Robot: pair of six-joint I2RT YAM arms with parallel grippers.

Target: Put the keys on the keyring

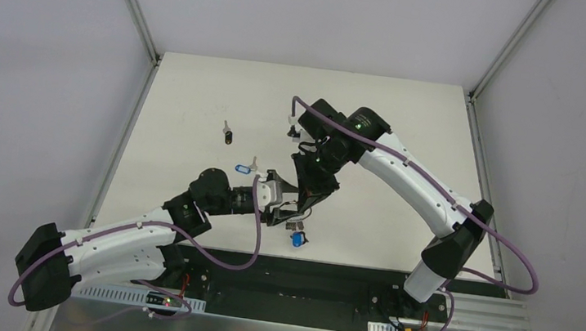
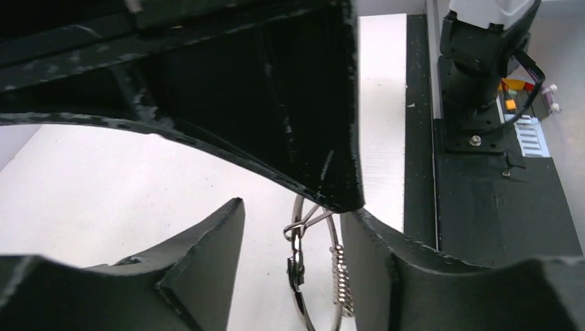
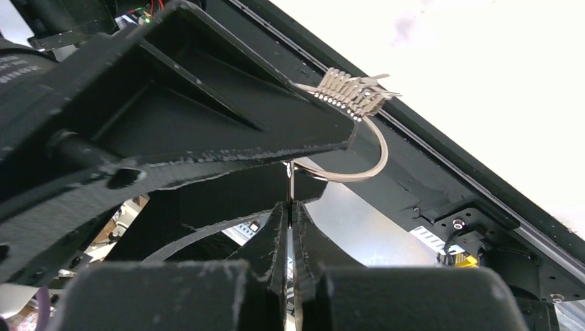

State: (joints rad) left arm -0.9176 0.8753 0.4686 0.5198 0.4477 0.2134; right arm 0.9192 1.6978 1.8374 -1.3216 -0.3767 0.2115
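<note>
The keyring (image 2: pixel 336 272) is a thin silver wire ring with a coiled section. It stands between my left gripper's (image 2: pixel 295 207) fingers, close against the right finger (image 2: pixel 393 269), with a gap to the left one; the jaws are open. In the right wrist view, my right gripper (image 3: pixel 290 205) is shut on a thin silver strip that joins the keyring (image 3: pixel 376 155). I cannot tell whether the strip is a key or part of the ring. In the top view both grippers meet at mid table (image 1: pixel 294 198). A blue-headed key (image 1: pixel 243 169) and a silver key (image 1: pixel 255 162) lie left of them.
A small dark-headed key (image 1: pixel 229 133) lies farther back on the left. A blue tag with small brownish pieces (image 1: pixel 297 239) lies near the table's front edge (image 1: pixel 304 259). A white fitting (image 1: pixel 289 122) sits behind the right arm.
</note>
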